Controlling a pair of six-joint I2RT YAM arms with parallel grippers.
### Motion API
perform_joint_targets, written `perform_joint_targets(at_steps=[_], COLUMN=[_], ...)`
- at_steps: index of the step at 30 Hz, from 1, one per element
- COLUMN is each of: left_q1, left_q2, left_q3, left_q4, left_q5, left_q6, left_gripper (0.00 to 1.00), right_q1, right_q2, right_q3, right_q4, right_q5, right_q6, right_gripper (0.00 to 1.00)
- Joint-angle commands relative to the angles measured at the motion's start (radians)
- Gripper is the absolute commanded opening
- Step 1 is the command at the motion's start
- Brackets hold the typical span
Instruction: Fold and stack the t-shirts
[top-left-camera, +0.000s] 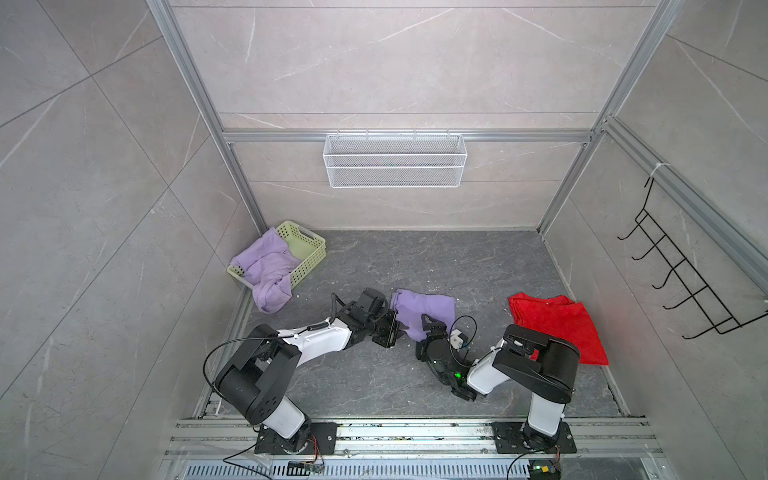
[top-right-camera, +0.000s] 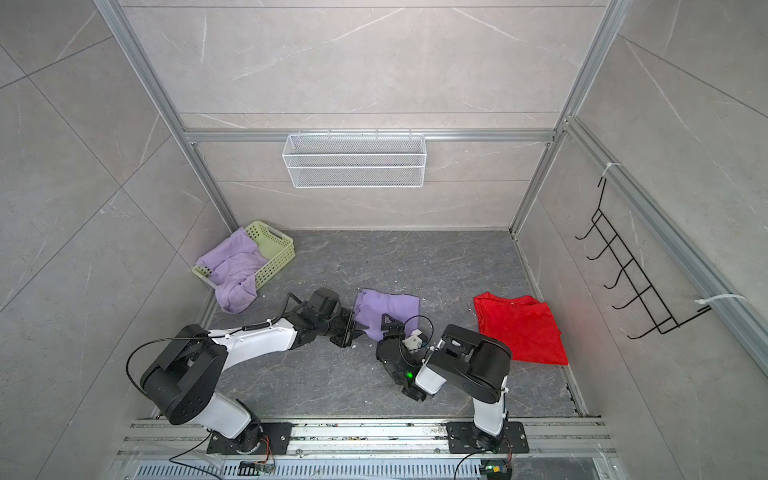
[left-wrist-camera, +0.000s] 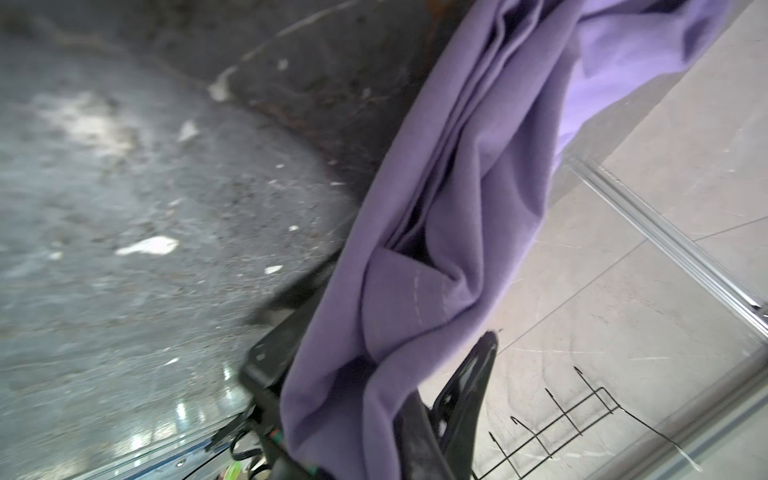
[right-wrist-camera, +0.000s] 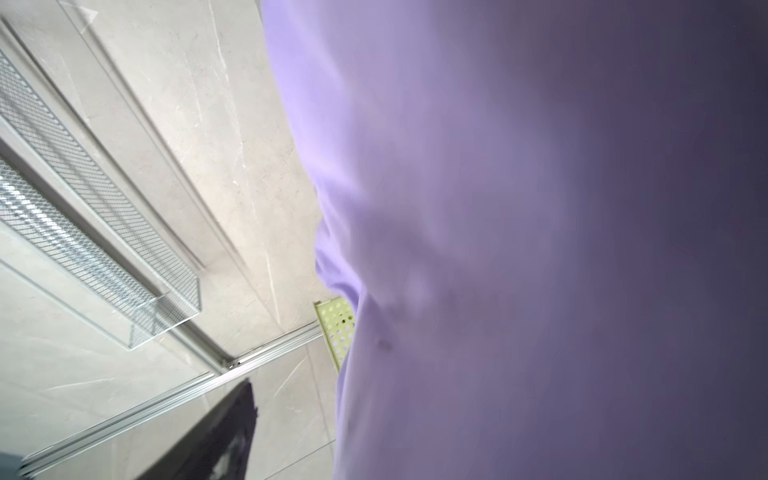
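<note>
Shirt, lilac t-shirt (top-left-camera: 428, 307), sits mid-table between your arms. Your left gripper (top-left-camera: 392, 320) is clamped tight on its left edge. Your right gripper (top-left-camera: 430, 325) is at near edge; cannot tell its grip.

readable text: none that I can make out, in any view
lilac tee (top-left-camera: 428, 307), mid-floor: only plain cloth faces my cameras, no print legible
lilac tees (top-left-camera: 270, 266), 10 o'clock, spilling over the basket (top-left-camera: 309, 245): crumpled, no lettering showing
small board (top-left-camera: 305, 467), 6 o'clock by my left base: any markings too small to read
</note>
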Motion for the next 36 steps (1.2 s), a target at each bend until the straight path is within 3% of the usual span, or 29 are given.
perform_joint_targets(at_steps=[1,5,9,12,15,17,21,28,32,36], left_q1=[-0.015,-0.017,-0.017,-0.016,-0.008,0.004,0.075,0.238,0.302,0.328], left_q2=[-0.053,-0.061,-0.055,-0.047,-0.036,-0.054,-0.173,-0.389,-0.416,-0.367], left_q3=[-0.012,-0.02,-0.021,-0.019,-0.025,-0.039,-0.132,-0.207,-0.192,-0.187], left_q4=[-0.043,-0.05,-0.029,-0.015,0.014,-0.004,-0.045,-0.222,-0.259,-0.191], left_q5=[-0.009,-0.009,-0.003,0.006,0.031,0.026,-0.054,-0.118,-0.131,-0.122], left_q6=[-0.015,-0.008,-0.001,0.013,0.04,0.074,0.125,0.295,0.364,0.362], left_gripper=[0.0,0.04,0.16,0.38,0.59,0.66,0.73,0.75,0.75,0.75], right_q1=[-0.034,-0.067,-0.094,-0.117,-0.152,-0.18,-0.268,-0.452,-0.607,-0.727], right_q2=[-0.028,-0.122,-0.181,-0.193,-0.206,-0.224,-0.233,-0.187,-0.116,-0.059], right_q3=[-0.012,0.034,0.07,0.093,0.142,0.196,0.341,0.562,0.678,0.847], right_q4=[-0.202,-0.429,-0.555,-0.587,-0.682,-0.802,-1.051,-1.357,-1.412,-1.566], right_q5=[-0.038,-0.11,-0.159,-0.206,-0.274,-0.321,-0.447,-0.61,-0.728,-0.736], right_q6=[0.069,0.033,-0.027,-0.068,-0.142,-0.213,-0.456,-0.819,-1.025,-1.211], right_gripper=[0.67,0.46,0.29,0.18,0.15,0.13,0.09,0.04,0.03,0.01])
